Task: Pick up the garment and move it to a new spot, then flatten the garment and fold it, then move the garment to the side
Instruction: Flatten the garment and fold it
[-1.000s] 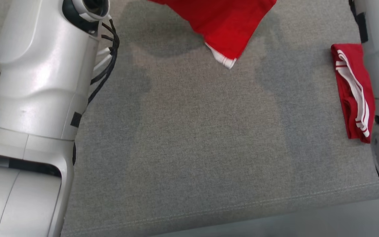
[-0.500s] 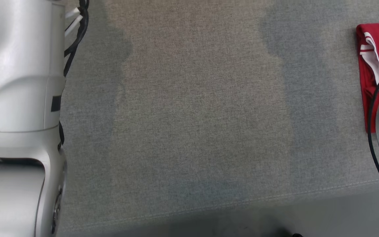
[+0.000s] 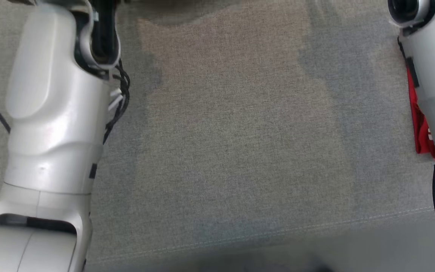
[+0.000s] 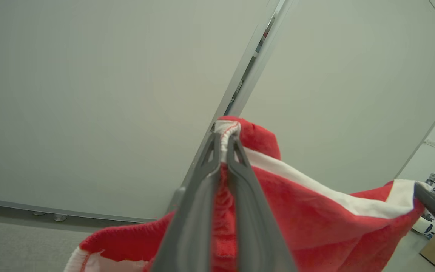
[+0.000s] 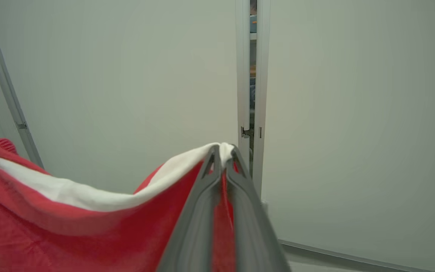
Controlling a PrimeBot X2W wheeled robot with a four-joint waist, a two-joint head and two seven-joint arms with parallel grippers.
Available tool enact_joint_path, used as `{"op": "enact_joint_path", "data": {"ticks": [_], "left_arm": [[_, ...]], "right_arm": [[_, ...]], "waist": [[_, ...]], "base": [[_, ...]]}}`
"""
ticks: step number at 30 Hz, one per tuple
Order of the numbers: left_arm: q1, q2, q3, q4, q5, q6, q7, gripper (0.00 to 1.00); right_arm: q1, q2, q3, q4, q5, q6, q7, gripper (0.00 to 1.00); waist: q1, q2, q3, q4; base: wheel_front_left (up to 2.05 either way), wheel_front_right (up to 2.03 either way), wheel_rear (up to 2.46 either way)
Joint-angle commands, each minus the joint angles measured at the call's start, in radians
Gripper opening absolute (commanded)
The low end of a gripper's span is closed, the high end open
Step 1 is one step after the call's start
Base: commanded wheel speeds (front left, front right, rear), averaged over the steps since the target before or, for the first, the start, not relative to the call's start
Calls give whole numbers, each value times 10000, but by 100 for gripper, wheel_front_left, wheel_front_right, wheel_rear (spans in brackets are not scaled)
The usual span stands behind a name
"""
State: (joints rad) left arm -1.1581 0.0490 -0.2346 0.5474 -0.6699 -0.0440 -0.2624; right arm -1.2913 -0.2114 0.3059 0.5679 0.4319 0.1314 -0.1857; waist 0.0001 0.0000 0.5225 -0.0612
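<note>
The garment (image 4: 315, 226) is red knit cloth with a white band, held up in the air between both grippers and sagging between them. In the left wrist view my left gripper (image 4: 223, 140) is shut on a bunched white-edged corner, and the other arm's dark finger (image 4: 432, 206) pinches the far corner at the right. My right gripper (image 5: 223, 152) is shut on the white band of the garment (image 5: 70, 230) in its own view. From the head, my pale left forearm (image 3: 55, 124) and right forearm (image 3: 432, 75) reach up past the picture's top.
A grey fabric surface (image 3: 240, 132) lies below, its stitched front edge (image 3: 278, 231) near the bottom. A second red folded cloth (image 3: 421, 132) lies at the right, mostly hidden behind my right forearm. Pale walls and a narrow door gap (image 5: 253, 94) stand behind the held garment.
The head view has shifted. The hanging red corner seen at its top one second ago is out of it now, and both forearms stand lower in the picture. Both grips are unchanged.
</note>
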Motion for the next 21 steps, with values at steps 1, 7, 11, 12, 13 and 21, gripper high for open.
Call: {"op": "enact_joint_path", "data": {"ticks": [1,7,11,12,13,21], "left_arm": [[450,42,-369,159,196,-260,-23,0],[2078,434,-1537,611,984,-677,-10,0],[3301,827,-2285,416,922,-812,105,0],[3559,919,-2408,285,885,-832,95,0],[3827,1002,-2495,151,856,-843,90,0],[6158,1477,-2768,-465,393,-722,544,0]], "right_arm": [[672,-279,80,-358,426,-15,453,0],[3011,-788,221,-1634,823,-9,1979,0],[4775,-1077,308,-2755,1096,-9,2934,0],[5159,-1102,278,-3030,1154,-9,3112,0],[5564,-1152,296,-3289,1165,-9,3329,0],[8476,-1853,411,-5146,2006,-9,5320,0]], "waist": [[-1,0,-374,139],[-1,0,-1376,245],[-1,0,-2088,266],[-1,0,-2258,283],[-1,0,-2437,298],[-1,0,-3835,358]], "base": [[0,0,0],[0,0,0],[0,0,0],[0,0,0],[0,0,0],[0,0,0]]}}
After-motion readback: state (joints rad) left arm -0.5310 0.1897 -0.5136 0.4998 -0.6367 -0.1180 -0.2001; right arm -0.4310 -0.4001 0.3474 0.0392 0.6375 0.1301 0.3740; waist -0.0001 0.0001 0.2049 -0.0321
